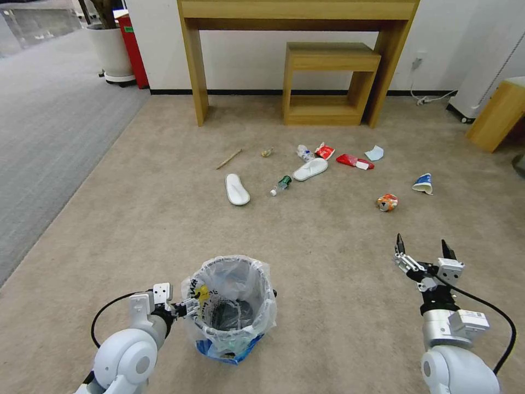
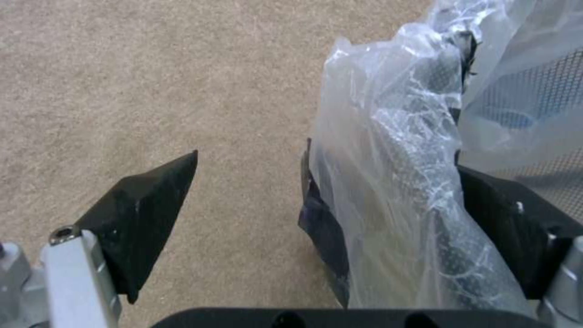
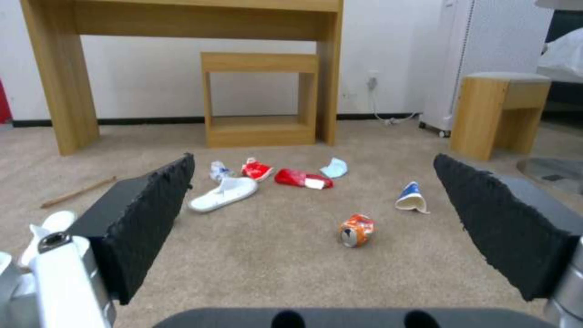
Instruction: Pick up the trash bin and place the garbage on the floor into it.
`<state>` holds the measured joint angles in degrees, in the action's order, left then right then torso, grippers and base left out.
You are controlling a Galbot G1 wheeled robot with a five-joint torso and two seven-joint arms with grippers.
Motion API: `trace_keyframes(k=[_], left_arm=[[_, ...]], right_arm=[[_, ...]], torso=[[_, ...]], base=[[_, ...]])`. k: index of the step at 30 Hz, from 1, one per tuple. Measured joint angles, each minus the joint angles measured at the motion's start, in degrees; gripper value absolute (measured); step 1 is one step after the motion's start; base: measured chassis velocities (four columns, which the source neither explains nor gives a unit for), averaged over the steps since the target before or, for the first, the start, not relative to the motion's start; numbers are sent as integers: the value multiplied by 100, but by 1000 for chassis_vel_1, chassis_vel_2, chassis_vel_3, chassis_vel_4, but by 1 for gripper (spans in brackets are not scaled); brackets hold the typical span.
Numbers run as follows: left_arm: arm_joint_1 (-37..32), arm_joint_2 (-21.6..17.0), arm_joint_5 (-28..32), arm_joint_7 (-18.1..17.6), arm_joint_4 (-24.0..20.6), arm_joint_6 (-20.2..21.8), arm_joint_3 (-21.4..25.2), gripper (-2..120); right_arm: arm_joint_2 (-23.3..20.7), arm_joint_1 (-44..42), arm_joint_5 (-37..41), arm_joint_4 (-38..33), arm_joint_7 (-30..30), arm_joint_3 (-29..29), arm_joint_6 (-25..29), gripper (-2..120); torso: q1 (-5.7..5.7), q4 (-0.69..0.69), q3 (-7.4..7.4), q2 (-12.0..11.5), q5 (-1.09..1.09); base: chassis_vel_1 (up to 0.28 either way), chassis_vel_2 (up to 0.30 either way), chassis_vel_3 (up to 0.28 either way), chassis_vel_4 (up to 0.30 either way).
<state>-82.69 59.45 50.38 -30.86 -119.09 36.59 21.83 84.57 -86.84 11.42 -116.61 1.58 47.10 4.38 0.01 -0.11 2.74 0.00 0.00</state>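
Observation:
The trash bin, black mesh with a crinkly clear bag, stands on the carpet in front of me. My left gripper is at its near-left rim. In the left wrist view the left gripper is open, with the bagged rim between the fingers and close against one pad. My right gripper hangs open and empty to the right. The garbage lies ahead: two white slippers, a bottle, a stick, red wrappers, a mask, a cup and an orange can.
A wooden desk with a low shelf unit stands against the back wall behind the litter. A wooden stool and a white appliance with a cable are at the right. A planter is at the back left, beside grey carpet.

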Motion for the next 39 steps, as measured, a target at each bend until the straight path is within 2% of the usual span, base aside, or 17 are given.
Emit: trace_keyframes(k=[25, 28, 39], left_arm=[[-112, 18, -94, 41, -6, -5, 20, 97], [-117, 22, -124, 66, -4, -18, 25, 93], [-153, 103, -602, 335, 136, -285, 38, 55]], right_arm=[[29, -21, -1, -37, -4, -2, 33, 100], [38, -23, -8, -39, -4, -4, 44, 100], [61, -39, -31, -20, -5, -11, 115, 100]], torso=[[0, 0, 0, 0, 0], [0, 0, 0, 0, 0], [0, 0, 0, 0, 0]], base=[[0, 0, 0, 0], [0, 0, 0, 0], [0, 0, 0, 0]])
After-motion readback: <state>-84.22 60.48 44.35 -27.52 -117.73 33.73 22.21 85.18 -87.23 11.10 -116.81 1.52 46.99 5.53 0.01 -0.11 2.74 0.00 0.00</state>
